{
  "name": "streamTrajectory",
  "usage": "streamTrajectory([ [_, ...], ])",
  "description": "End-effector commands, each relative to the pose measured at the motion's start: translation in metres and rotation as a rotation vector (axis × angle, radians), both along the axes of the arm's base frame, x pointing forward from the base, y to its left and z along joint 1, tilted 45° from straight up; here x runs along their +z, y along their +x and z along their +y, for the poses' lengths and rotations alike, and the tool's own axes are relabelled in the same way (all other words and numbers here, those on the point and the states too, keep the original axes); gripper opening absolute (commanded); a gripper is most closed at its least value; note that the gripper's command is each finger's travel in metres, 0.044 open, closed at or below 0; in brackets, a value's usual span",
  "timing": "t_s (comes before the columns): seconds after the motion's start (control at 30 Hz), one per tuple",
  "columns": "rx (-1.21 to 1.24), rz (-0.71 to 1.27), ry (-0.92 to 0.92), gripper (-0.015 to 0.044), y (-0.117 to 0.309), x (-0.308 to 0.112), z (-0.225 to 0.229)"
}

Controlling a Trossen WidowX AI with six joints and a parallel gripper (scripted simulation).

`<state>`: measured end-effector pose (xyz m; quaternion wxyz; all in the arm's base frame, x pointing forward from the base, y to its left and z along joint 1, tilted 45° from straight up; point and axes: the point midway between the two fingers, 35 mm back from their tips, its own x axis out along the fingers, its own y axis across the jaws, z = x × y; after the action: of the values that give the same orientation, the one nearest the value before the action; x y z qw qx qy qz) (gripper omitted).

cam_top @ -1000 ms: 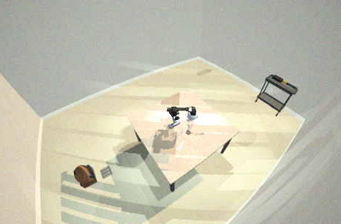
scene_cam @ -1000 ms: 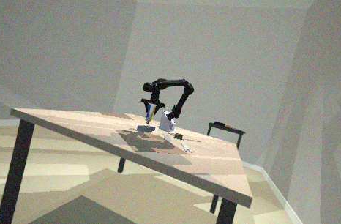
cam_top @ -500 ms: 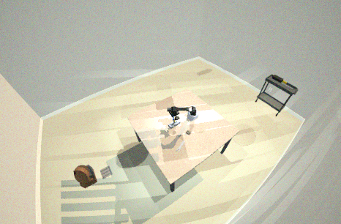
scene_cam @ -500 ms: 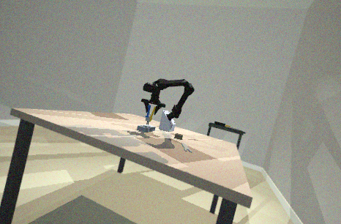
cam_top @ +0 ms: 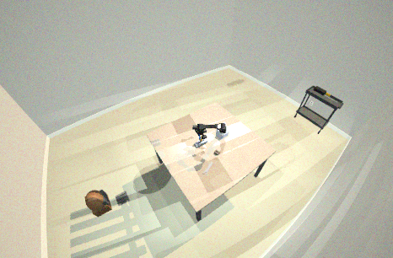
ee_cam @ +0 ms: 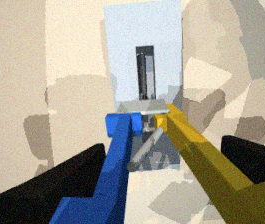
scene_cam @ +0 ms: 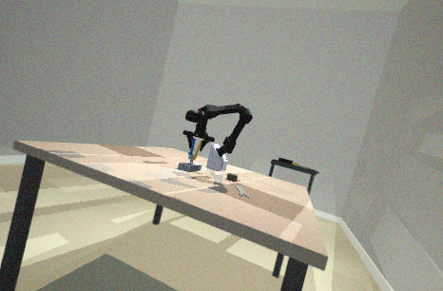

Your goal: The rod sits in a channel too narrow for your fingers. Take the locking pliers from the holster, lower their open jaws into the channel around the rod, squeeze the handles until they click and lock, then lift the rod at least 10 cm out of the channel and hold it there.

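The locking pliers, with one blue and one yellow handle, stand roughly upright with the jaws down. My gripper is around the two handles, which are spread apart between its wide-set black fingers. The pale grey-blue channel block is directly below. In the wrist view its dark narrow slot shows ahead of the pliers' head, with a grey strip inside that may be the rod. The jaw tips are at or just above the block; the head hides them, so I cannot tell their depth.
A pale wedge-shaped stand, probably the holster, is by the arm's base. A small dark block and a grey wrench-like piece lie on the table. A dark cart stands beyond the table.
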<state>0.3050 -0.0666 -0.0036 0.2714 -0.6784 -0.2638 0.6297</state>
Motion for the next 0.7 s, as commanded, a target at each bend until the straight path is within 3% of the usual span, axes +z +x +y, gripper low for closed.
streamTrajectory([
  [0.0,-0.009,0.000,0.001,0.0318,0.001,-0.002,0.001],
  [0.67,-0.009,-0.001,0.002,0.0318,0.001,-0.016,0.015],
])
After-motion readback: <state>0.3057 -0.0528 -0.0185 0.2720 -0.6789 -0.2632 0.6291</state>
